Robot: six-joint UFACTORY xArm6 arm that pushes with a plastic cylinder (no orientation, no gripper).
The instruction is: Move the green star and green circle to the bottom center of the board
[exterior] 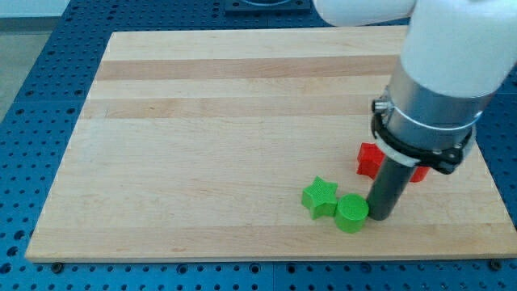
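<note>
The green star (320, 197) lies on the wooden board (202, 145) near the view's bottom, right of centre. The green circle (351, 213) sits just to its lower right, touching it or nearly so. My tip (378, 217) is down on the board right against the green circle's right side. The dark rod rises from it to the arm's grey and white body at the view's upper right.
A red block (371, 159) lies just above the rod, partly hidden behind it and the arm's collar; a sliver of red (419, 174) shows on the rod's right. The board's bottom edge (266, 257) is close below the green blocks.
</note>
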